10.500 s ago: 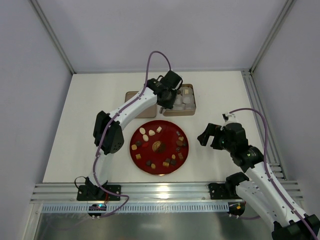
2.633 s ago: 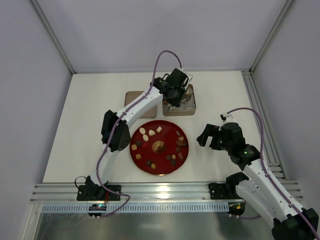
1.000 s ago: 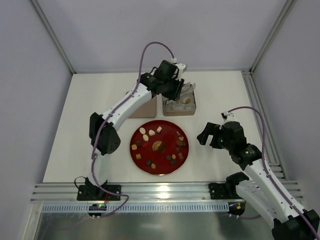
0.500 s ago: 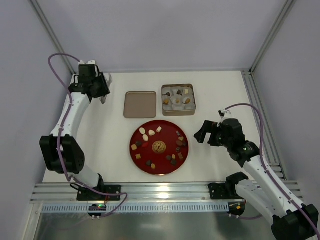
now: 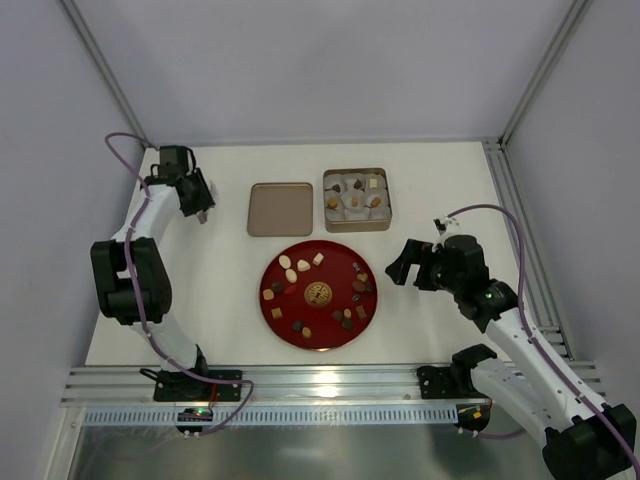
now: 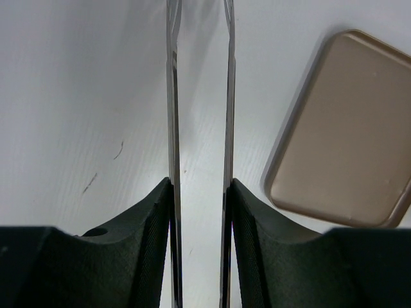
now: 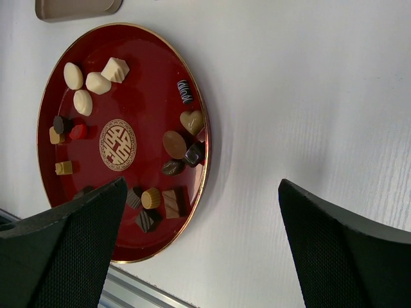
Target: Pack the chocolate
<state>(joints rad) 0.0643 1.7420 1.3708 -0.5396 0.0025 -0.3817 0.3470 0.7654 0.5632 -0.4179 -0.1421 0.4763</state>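
Half-open left claw (image 6: 199, 96), wide right claw (image 7: 202, 192), tongs in the left one

White table (image 5: 230, 290), grey walls (image 5: 320, 70) — aluminium rail (image 5: 330, 380)

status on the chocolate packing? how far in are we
Late. Done: the tin is open, its lid beside it, its cups filled. In hand: metal tongs; the right gripper is open beside the red plate, the left gripper is far left, holding them. Left: the lid is still off.
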